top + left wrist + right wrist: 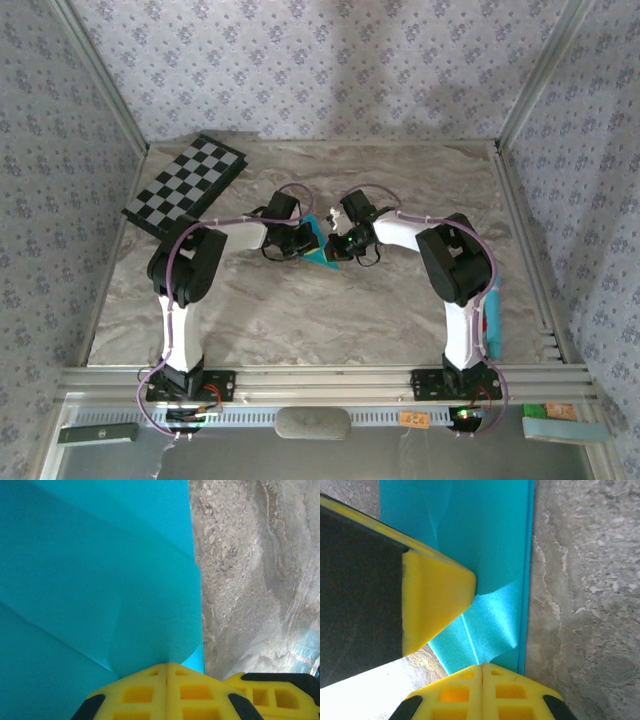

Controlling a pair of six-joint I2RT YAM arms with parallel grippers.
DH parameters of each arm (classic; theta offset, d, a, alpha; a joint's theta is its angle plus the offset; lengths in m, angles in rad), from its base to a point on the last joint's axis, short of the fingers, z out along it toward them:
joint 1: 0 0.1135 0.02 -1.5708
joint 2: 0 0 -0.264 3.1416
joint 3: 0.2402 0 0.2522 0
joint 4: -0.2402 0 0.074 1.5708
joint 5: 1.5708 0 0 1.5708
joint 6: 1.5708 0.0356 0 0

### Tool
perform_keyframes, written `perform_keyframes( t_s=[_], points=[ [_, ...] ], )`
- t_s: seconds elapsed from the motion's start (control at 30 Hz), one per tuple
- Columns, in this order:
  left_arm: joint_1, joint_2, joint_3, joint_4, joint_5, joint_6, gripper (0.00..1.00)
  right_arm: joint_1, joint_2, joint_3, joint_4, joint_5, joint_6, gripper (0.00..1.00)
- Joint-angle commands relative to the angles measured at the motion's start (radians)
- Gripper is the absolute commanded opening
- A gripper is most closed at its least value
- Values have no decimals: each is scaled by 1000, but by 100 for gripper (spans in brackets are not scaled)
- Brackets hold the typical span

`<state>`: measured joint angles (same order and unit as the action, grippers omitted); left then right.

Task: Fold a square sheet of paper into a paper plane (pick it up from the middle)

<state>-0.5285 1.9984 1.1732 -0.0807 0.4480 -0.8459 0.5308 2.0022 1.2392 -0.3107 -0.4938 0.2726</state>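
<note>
Floral-papered walls (330, 70); marbled tabletop (300, 320), seemingly stone.

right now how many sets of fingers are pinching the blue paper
2. The left fingers are shut on the edge of the sheet, the right fingers on a creased flap of it, both near the middle of the table.

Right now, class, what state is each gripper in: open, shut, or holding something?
Left gripper: shut on the turquoise paper.
Right gripper: shut on the same turquoise paper.
</note>
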Motion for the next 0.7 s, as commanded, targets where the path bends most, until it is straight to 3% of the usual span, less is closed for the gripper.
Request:
perform_keyframes(
  t_s=[0.0,0.3,0.67],
  points=[
    [39,46,16,-75,-107,11,4,-8,59,-38,-106,88,-4,3],
    [170,75,52,-117,-102,81,4,-18,53,-127,-108,107,-10,2],
    [282,149,221,-211,-117,170,4,-18,43,-145,-104,111,-4,2]
  ],
)
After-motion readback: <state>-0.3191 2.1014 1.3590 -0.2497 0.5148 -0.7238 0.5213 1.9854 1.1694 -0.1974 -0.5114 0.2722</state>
